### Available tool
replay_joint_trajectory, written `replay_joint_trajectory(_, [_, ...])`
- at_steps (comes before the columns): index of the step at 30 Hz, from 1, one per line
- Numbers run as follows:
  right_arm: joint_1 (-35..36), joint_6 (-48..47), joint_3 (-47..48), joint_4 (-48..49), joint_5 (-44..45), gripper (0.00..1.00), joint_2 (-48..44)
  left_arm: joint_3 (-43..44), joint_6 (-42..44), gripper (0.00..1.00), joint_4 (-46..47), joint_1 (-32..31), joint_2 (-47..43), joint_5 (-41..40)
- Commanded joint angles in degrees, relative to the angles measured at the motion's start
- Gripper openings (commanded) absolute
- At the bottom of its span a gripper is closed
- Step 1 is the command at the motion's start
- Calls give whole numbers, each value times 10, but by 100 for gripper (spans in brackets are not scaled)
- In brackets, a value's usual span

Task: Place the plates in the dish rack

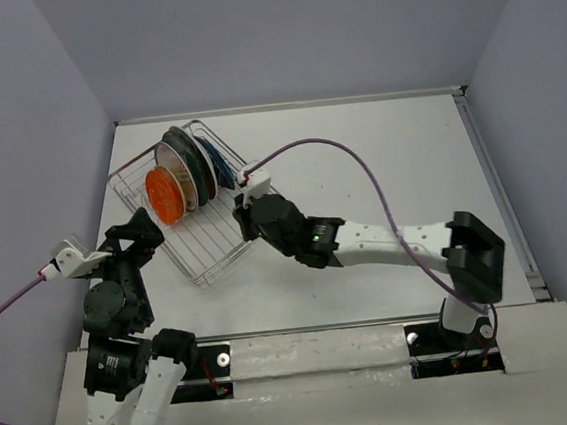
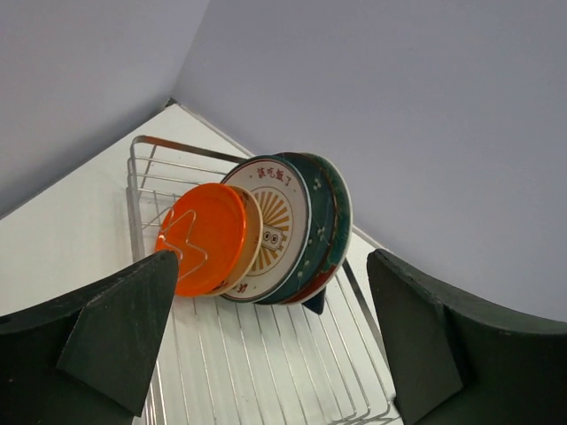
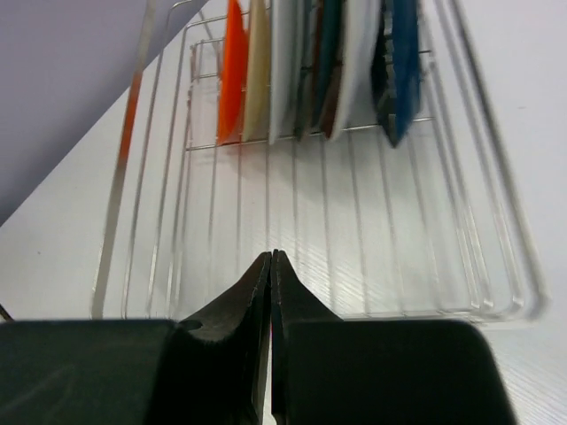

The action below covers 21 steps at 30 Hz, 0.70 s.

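Observation:
Several plates stand on edge in a row at the far end of the silver wire dish rack (image 1: 215, 262). The orange plate (image 1: 164, 196) is at the front, with darker ones (image 1: 194, 159) behind it. In the left wrist view I see the orange plate (image 2: 205, 235), a cream rim (image 2: 252, 241), the white plate with an orange emblem (image 2: 276, 221), a dark teal one (image 2: 319, 221) and a dark blue tip (image 2: 314, 304). My left gripper (image 1: 147, 228) is open by the rack's left side and holds nothing. My right gripper (image 3: 270, 258) is shut and empty, low over the rack's near wires (image 3: 354, 239).
The rack sits at an angle on the white table (image 1: 379, 163), near its back left corner. Purple-grey walls (image 1: 276, 32) close in the back and both sides. A purple cable (image 1: 359, 165) loops from the right wrist over the table.

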Motion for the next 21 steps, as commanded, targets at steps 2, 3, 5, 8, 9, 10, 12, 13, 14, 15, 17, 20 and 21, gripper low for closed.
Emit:
replay_joint_trajectory(2, [4,-44,-148,49,99,7,-211,-15,47,99,71,1,17,107])
replay_joint_trajectory(3, [4,-44,-203,49,129,7,-243,-18,50,99,78,2,21,144])
replay_joint_trajectory(5, [4,-44,-262,49,158,7,-310,-23,53,99,91,1,31,174])
replay_joint_trajectory(8, [-1,-30,-376,45,214,8,-450,-24,57,99,96,2,40,196])
replay_joint_trajectory(9, [-1,-19,-403,39,227,9,-484,-25,58,99,98,1,40,197])
replay_joint_trajectory(10, [-1,-13,-448,33,255,10,-551,-27,60,99,102,3,39,198])
replay_joint_trajectory(12, [-1,10,-487,17,288,18,-641,-31,66,99,105,2,38,199])
replay_joint_trajectory(13, [-1,13,-507,15,297,21,-669,-31,68,99,108,2,37,198])
replay_joint_trajectory(14, [-1,15,-540,13,306,27,-692,-32,70,99,112,3,33,198])
replay_joint_trajectory(15, [-1,18,-553,13,332,47,-733,-35,74,99,113,2,31,197])
replay_joint_trajectory(17, [-1,28,-573,-13,375,67,-765,-36,84,99,120,2,27,193])
replay_joint_trajectory(20, [-1,40,-573,-65,417,100,-809,-34,96,99,122,3,29,190])
replay_joint_trajectory(21, [-1,50,-573,-72,427,100,-819,-33,96,99,123,3,30,186])
